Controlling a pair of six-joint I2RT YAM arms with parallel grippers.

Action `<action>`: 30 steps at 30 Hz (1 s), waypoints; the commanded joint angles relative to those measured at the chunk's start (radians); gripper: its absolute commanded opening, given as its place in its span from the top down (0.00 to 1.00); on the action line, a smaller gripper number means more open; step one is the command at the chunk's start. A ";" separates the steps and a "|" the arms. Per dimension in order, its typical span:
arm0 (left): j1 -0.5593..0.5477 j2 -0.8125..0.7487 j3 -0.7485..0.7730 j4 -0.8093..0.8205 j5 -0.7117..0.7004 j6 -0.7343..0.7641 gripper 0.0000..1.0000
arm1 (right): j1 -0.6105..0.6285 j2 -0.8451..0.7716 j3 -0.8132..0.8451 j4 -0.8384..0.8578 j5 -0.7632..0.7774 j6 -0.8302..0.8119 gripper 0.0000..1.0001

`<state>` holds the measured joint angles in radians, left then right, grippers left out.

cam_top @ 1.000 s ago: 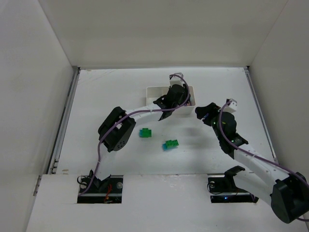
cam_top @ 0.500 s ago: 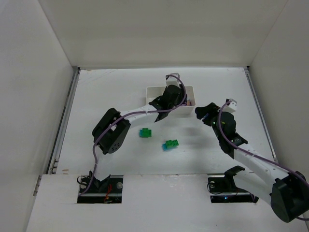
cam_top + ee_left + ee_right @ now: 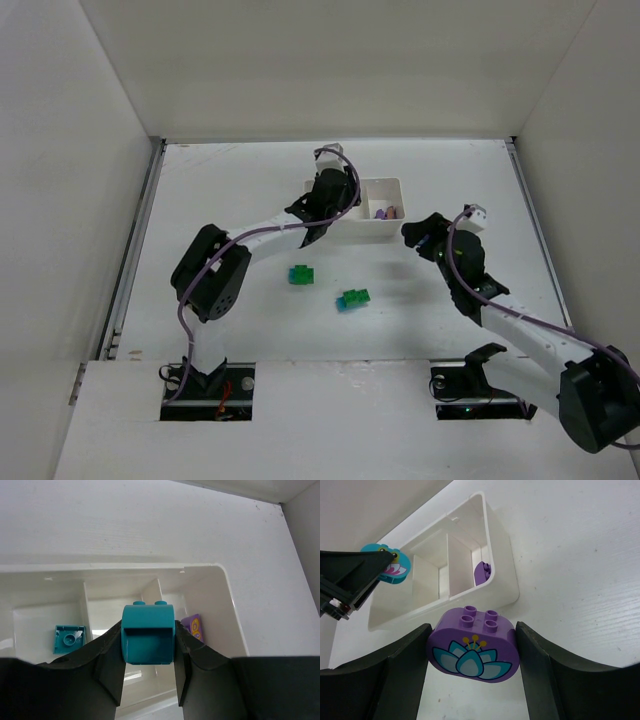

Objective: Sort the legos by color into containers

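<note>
My left gripper [image 3: 148, 649] is shut on a teal-blue brick [image 3: 148, 622] and holds it above the white tray [image 3: 220, 572], about over the middle compartment. The left compartment holds a teal brick [image 3: 69, 639]; the right one holds a purple brick [image 3: 193, 628]. My right gripper [image 3: 472, 652] is shut on a purple brick with a lotus print [image 3: 475, 630], just in front of the tray's [image 3: 492, 555] near right corner. Two green-and-teal clumps [image 3: 300, 274] [image 3: 352, 299] lie on the table in front of the tray.
The tray [image 3: 388, 236] stands at the table's far middle, and the left arm [image 3: 325, 190] covers its left part. White walls enclose the table on three sides. The right arm [image 3: 470, 270] reaches in from the near right.
My left gripper has moved left along the tray with the teal brick, uncovering the right compartment and its purple bricks. The right gripper has stayed nearly still.
</note>
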<state>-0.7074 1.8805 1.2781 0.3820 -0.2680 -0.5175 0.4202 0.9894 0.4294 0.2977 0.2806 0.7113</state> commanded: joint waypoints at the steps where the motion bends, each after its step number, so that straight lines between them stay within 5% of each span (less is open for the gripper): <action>1: -0.007 0.031 0.059 0.006 -0.026 0.040 0.78 | 0.009 0.000 0.020 0.063 0.006 -0.007 0.44; 12: -0.007 -0.018 0.012 0.020 -0.066 0.050 0.44 | 0.013 0.031 0.034 0.063 0.012 -0.036 0.44; 20: -0.008 -0.265 -0.209 0.104 -0.066 0.051 0.42 | 0.042 0.095 0.069 0.092 0.019 -0.084 0.46; 30: 0.072 -0.791 -0.765 0.150 -0.146 0.014 0.44 | 0.070 0.227 0.253 0.049 0.063 -0.145 0.51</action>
<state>-0.6647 1.1774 0.5961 0.5007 -0.3641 -0.4927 0.4805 1.1713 0.5957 0.3077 0.3065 0.6079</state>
